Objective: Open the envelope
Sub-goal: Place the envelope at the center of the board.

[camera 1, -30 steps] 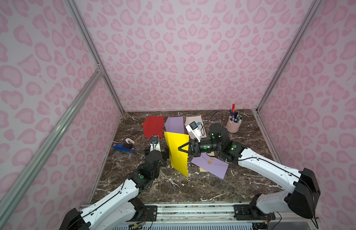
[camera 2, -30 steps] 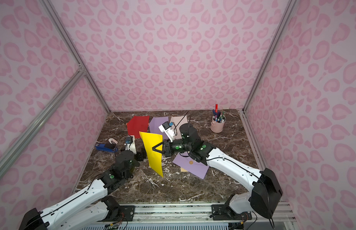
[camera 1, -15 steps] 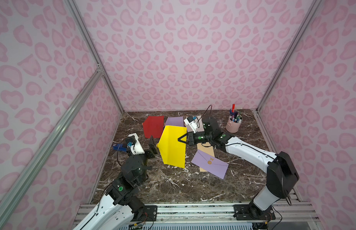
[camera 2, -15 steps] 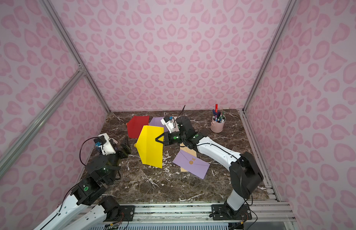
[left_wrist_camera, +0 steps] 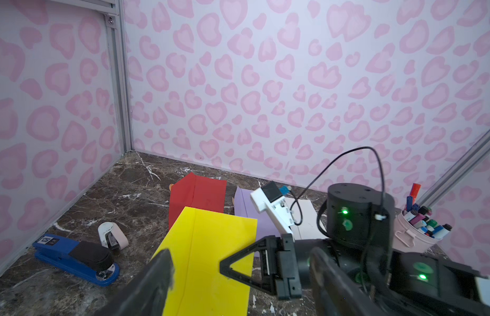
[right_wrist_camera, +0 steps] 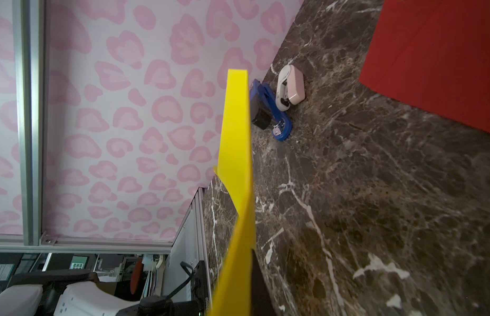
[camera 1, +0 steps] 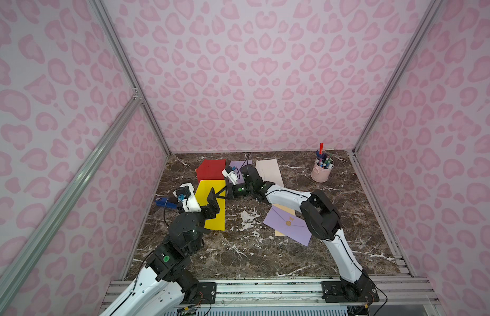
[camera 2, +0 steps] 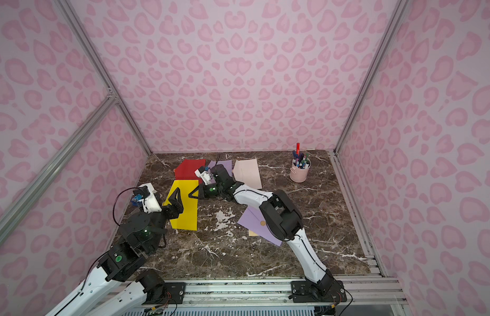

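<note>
**Yellow envelope** (camera 1: pixel 217 219) is clamped at one long edge between the closed jaws of the right gripper (camera 1: pixel 220 192). The left gripper (camera 1: pixel 212 204) is held over the envelope with its fingers spread apart, just beside the right gripper's tip. A red envelope (camera 1: pixel 211 169) lies just beyond the right gripper. A blue stapler (left_wrist_camera: pixel 74 257) is seen outboard of the left gripper.
</note>
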{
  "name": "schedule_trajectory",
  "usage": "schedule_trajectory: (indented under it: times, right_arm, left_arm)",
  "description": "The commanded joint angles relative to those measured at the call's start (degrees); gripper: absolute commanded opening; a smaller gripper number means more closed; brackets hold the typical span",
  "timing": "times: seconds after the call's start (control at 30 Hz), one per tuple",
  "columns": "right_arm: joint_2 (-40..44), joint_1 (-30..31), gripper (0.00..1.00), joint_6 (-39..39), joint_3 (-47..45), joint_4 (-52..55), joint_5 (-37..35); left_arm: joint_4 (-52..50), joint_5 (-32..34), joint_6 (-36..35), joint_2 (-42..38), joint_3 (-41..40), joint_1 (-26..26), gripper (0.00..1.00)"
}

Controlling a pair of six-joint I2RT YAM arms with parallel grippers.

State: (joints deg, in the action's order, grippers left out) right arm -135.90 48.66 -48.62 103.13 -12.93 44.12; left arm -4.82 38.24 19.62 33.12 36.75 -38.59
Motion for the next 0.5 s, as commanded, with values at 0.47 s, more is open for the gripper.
schedule_trajectory:
  times: [0.47]
  right_arm:
    - [-10.3,3.2,0.09,-7.4,5.4,-2.5,0.1]
  left_arm:
    - [-1.5,-0.3,1.1,-1.8,-1.1,0.0,0.81]
